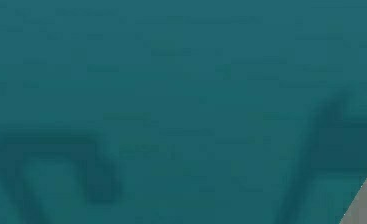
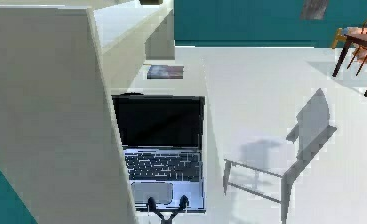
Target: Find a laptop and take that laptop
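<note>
A laptop point(image 2: 161, 150) lies with its lid up on a pale desk top point(image 2: 136, 84) in the arm side view's lower middle. Its dark screen faces the view, and its grey keyboard and trackpad are nearer the bottom edge. The gripper point(image 2: 167, 208) shows as two thin dark fingers at the bottom edge, right at the laptop's near rim. With the laptop lying there, I cannot tell whether the gripper holds anything or touches it.
A tall cream panel point(image 2: 51, 120) of the desk's upper part stands left of the laptop. A flat book point(image 2: 165, 71) lies farther out on the desk. A grey chair point(image 2: 291, 150) stands to the right, a wooden chair point(image 2: 357, 48) at far right. A teal wall point(image 1: 181, 100) is close ahead.
</note>
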Controlling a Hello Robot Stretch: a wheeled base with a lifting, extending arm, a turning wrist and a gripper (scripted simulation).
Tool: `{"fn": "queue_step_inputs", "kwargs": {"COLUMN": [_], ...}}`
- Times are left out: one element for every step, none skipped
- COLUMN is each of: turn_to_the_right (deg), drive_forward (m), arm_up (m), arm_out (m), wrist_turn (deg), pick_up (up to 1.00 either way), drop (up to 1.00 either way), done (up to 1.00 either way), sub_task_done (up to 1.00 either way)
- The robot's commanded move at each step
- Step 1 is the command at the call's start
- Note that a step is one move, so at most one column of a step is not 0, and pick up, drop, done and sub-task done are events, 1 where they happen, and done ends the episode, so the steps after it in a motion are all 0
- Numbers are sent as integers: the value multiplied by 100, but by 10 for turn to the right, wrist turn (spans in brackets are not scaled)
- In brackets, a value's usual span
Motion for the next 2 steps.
{"fn": "queue_step_inputs", "kwargs": {"turn_to_the_right": [0, 0], "drive_forward": [0, 0], "arm_up": [10, 0], "arm_out": [0, 0], "wrist_turn": [0, 0], "pick_up": [0, 0], "drop": [0, 0], "done": [0, 100], "sub_task_done": [0, 0]}}
